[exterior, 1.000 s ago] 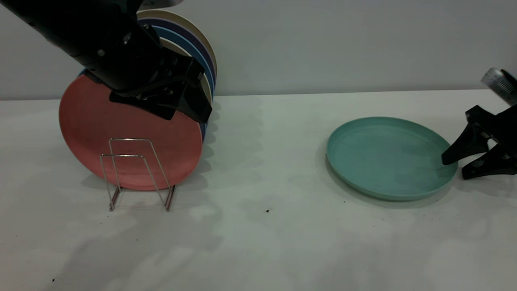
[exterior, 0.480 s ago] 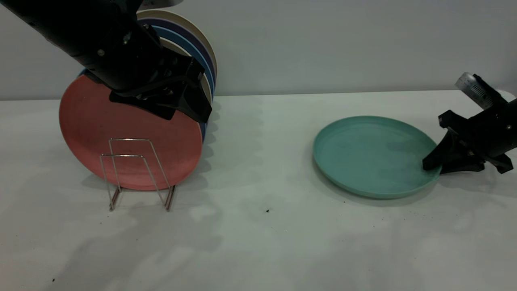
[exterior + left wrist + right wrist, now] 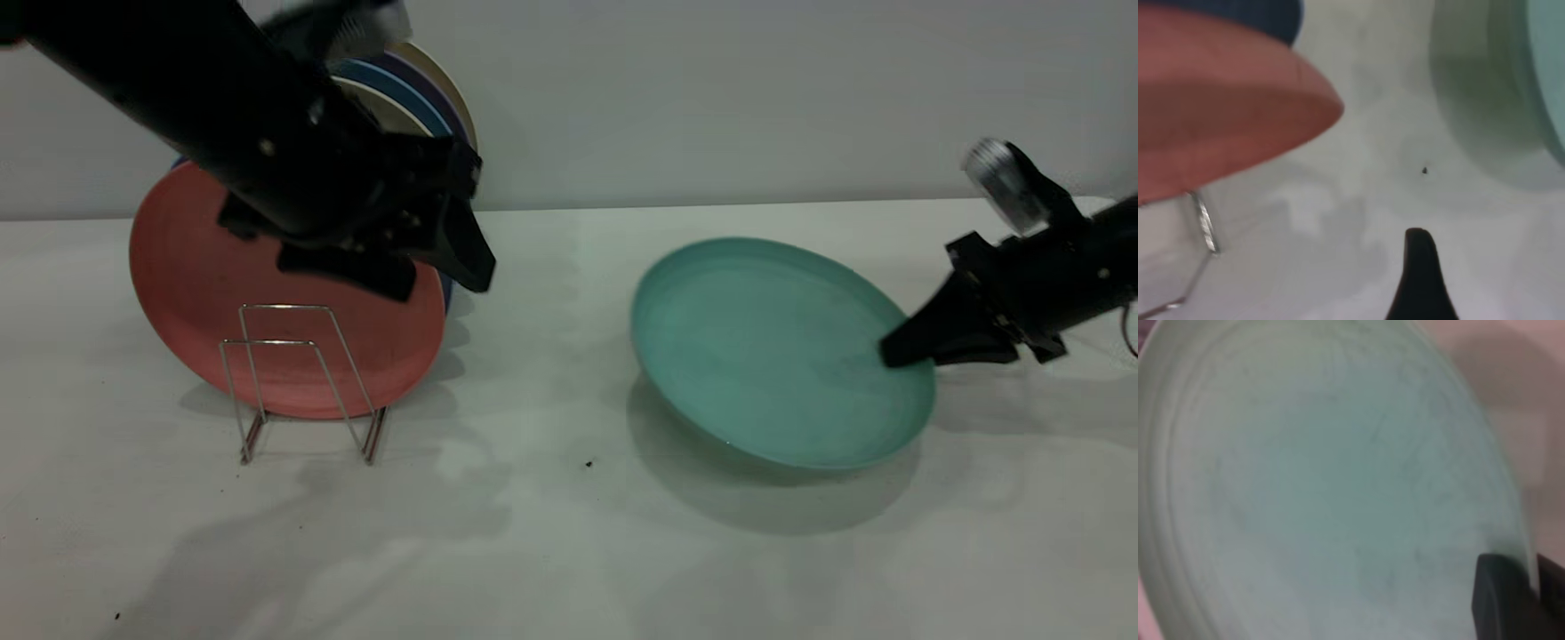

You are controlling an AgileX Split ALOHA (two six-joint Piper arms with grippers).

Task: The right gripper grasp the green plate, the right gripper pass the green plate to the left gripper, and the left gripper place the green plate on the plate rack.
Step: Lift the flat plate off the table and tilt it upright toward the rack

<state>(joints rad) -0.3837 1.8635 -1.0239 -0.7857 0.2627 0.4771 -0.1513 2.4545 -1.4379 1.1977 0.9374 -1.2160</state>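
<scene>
White tabletop and a pale grey wall frame the two arms. At the right side the right gripper is clamped on the near-side rim of the green plate, one finger lying over the plate's inner face (the right wrist view shows that finger pressed against the rim of the plate). From the grip the plate extends away toward the left arm, tilted so its hollow face turns toward the exterior camera, lifted off the table with its shadow spread beneath it. Well apart from it, across bare table, the left gripper hangs in front of the plate rack, its fingers spread with nothing between them; only one fingertip shows in the left wrist view. Just behind that gripper a salmon-pink plate stands upright in the wire rack, with blue, purple and cream plates ranked behind it.
</scene>
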